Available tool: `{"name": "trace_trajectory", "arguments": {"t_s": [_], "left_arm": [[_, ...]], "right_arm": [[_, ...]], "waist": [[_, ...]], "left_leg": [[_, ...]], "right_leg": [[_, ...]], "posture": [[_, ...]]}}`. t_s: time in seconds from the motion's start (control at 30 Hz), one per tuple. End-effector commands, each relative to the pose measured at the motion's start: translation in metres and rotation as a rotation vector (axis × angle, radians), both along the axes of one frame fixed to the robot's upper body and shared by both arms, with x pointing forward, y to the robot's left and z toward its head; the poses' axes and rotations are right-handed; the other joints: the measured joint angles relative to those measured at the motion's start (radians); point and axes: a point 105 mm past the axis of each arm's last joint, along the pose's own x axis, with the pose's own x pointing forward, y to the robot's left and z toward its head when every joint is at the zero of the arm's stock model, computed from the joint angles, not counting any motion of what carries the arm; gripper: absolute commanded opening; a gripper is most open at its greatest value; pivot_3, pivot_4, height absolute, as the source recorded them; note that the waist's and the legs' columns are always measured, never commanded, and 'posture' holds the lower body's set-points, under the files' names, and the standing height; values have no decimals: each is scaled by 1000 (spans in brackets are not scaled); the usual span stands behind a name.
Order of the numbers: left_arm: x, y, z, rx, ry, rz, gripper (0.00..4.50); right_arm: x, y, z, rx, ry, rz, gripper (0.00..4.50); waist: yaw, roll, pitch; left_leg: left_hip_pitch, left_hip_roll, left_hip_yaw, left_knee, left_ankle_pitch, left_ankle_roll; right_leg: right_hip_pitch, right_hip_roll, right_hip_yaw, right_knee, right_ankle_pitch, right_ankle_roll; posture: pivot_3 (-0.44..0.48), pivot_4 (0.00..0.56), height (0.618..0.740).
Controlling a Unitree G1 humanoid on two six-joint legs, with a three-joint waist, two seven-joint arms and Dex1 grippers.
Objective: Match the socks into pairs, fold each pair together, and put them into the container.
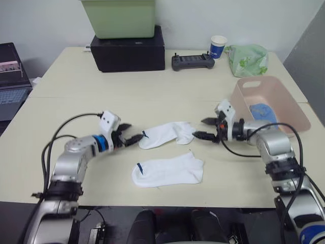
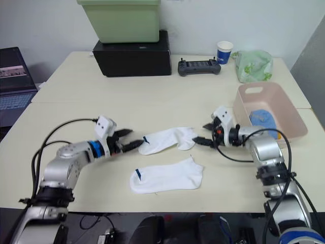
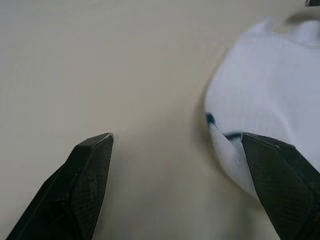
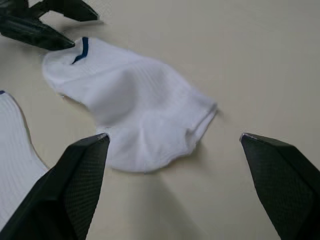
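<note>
Two white socks: you have the far white sock (image 1: 166, 134) lying flat on the cream table (image 1: 76, 81) between your grippers, and the near white sock (image 1: 167, 171) lying flat just in front of it, apart from it, dark mark at its toe on your left.
Left gripper: your left gripper (image 1: 128, 134) sits low at the far sock's toe end with its jaws spread; in the left wrist view one fingertip (image 3: 280, 180) overlaps the toe edge, though you cannot tell from here whether it touches the cloth.
Right gripper: your right gripper (image 1: 204, 127) faces the far sock's cuff end, fingers wide apart and holding nothing, the cuff just beside the tips.
Container: your pale pink tub (image 1: 290, 104) stands on the table's right side, just beyond your right arm, with light blue socks (image 1: 263, 113) lying inside it.
Far edge: a light green bin (image 1: 120, 18) rests on a black box (image 1: 128, 52); beside them lie a dark controller (image 1: 192, 62), a blue-and-white paper cup (image 1: 218, 47) and a pale green leaf-print cloth (image 1: 248, 59).
Left margin: a laptop (image 1: 11, 76) sits off the table's left side.
</note>
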Motion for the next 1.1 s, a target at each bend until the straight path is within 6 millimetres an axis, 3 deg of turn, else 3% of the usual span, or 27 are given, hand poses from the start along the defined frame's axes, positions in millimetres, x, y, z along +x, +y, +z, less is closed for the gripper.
{"name": "trace_trajectory", "arguments": {"t_s": [0.03,0.1,0.23,0.3,0.53,0.63,0.67,0.87,1.1], "left_arm": [[-3,-8,8,5,-35,-5,4242],[-4,-11,5,18,-30,-5,4067],[-3,-16,7,9,-35,-12,2972],[-2,-16,8,7,-38,-12,2302],[-3,-16,7,22,-34,-37,4],[-3,-17,13,7,-52,-41,0],[-4,-18,16,-12,-53,-50,0],[-8,-16,32,-78,-43,-26,0],[-30,-22,64,-253,40,-95,0]], "right_arm": [[-4,10,10,9,-28,1,4495],[-5,13,6,-2,-22,-3,4500],[0,20,9,27,-23,-21,4321],[5,23,11,53,-20,-47,3860],[12,23,13,88,-14,-71,1305],[9,23,23,95,-37,-53,137],[8,23,27,99,-45,-45,26],[-9,27,50,153,-17,21,26],[-30,32,77,232,37,91,26]], "waist": [[0,0,0],[0,0,0],[0,0,0],[0,0,0],[0,0,0],[0,0,0],[0,0,0],[0,0,0],[-2,0,0]], "left_leg": [[0,0,0,0,0,0],[0,-1,0,0,0,0],[0,0,0,-1,0,1],[0,0,1,-1,0,1],[0,0,1,-1,0,0],[0,0,1,-1,0,1],[0,0,1,-1,0,1],[0,0,1,-1,0,1],[0,0,0,-2,0,1]], "right_leg": [[0,0,0,0,0,0],[0,0,0,0,0,0],[0,1,0,-1,0,0],[0,1,0,-2,0,0],[0,1,-1,-2,0,0],[0,1,-1,-2,0,0],[0,1,-1,-2,0,0],[0,1,0,-2,0,0],[0,1,0,-2,0,0]], "posture": [[0,150,740],[0,150,740],[0,150,740],[0,150,740],[0,150,740],[0,150,740],[0,150,740],[0,150,740],[0,150,740]]}}
